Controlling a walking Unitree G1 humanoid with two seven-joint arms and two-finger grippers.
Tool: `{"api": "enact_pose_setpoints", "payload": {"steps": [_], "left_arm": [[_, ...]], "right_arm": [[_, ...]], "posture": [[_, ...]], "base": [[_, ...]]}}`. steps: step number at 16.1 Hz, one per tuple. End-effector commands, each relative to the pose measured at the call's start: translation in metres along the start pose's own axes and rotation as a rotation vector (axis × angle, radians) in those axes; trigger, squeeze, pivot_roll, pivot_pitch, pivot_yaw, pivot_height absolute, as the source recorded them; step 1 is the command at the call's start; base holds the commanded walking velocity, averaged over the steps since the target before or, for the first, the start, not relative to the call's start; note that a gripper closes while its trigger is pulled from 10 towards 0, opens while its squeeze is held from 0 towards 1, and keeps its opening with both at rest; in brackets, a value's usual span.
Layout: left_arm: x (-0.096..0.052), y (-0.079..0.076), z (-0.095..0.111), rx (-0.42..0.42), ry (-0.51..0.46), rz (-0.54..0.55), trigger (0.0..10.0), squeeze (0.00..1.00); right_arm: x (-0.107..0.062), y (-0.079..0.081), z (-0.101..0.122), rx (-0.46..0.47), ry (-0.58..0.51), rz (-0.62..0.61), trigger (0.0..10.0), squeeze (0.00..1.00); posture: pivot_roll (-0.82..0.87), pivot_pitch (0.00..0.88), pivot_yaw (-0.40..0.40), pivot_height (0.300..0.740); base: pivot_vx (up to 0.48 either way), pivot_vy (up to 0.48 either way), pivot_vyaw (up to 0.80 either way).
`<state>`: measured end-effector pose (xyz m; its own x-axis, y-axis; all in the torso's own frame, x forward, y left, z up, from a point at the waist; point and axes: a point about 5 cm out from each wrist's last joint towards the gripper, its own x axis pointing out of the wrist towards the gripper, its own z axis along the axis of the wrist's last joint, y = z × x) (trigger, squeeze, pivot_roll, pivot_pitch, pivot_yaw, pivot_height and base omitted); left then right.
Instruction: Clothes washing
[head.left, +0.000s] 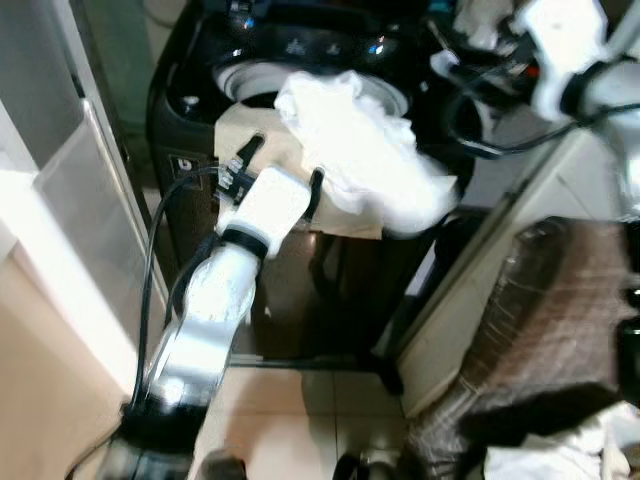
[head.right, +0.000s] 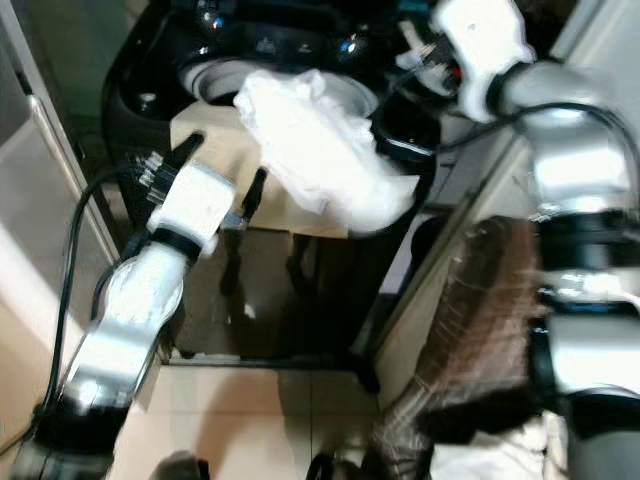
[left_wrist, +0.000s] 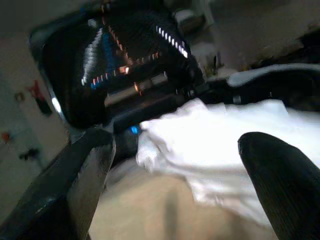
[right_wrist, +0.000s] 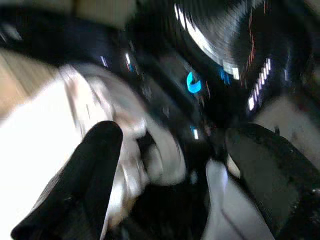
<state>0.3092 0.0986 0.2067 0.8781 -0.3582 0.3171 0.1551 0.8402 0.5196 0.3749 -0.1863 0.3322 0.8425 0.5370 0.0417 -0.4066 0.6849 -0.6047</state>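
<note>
White garment (head.left: 360, 150) draped over the front rim of the black washing machine (head.left: 180, 110), long axis running from the drum opening (head.right: 215, 80) down toward the robot's right. Left gripper (head.left: 280, 175), nearer, reaches just to the left of it, fingers spread, holding nothing. Right gripper (right_wrist: 170, 165) open above the control panel (head.right: 300, 42).

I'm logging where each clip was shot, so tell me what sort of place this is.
Probably a home laundry corner. A black top-loading washing machine stands with its round drum opening exposed, a white garment is draped over its rim, and more crumpled white cloth lies on the tiled floor.
</note>
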Motion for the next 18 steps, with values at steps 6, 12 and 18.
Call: {"api": "enact_pose_setpoints", "payload": {"steps": [6,12,18], "left_arm": [[0.035,0.012,0.005,0.016,-0.074,-0.009,10.0,0.00],[0.021,0.014,-0.002,-0.078,-0.052,0.075,10.0,0.00],[-0.016,0.016,-0.010,-0.139,0.019,0.141,10.0,0.00]], "right_arm": [[0.017,-0.009,0.028,0.049,-0.135,-0.132,10.0,0.00],[-0.004,0.063,-0.070,0.297,0.061,0.143,10.0,0.00],[-0.039,0.178,-0.175,0.569,0.487,0.193,10.0,0.00]], "posture": [[0.05,0.000,-0.078,0.740],[0.04,0.019,-0.083,0.740],[0.09,0.035,-0.060,0.740]], "base": [[0.000,0.000,0.00],[0.000,0.000,0.00],[0.000,0.000,0.00]]}}
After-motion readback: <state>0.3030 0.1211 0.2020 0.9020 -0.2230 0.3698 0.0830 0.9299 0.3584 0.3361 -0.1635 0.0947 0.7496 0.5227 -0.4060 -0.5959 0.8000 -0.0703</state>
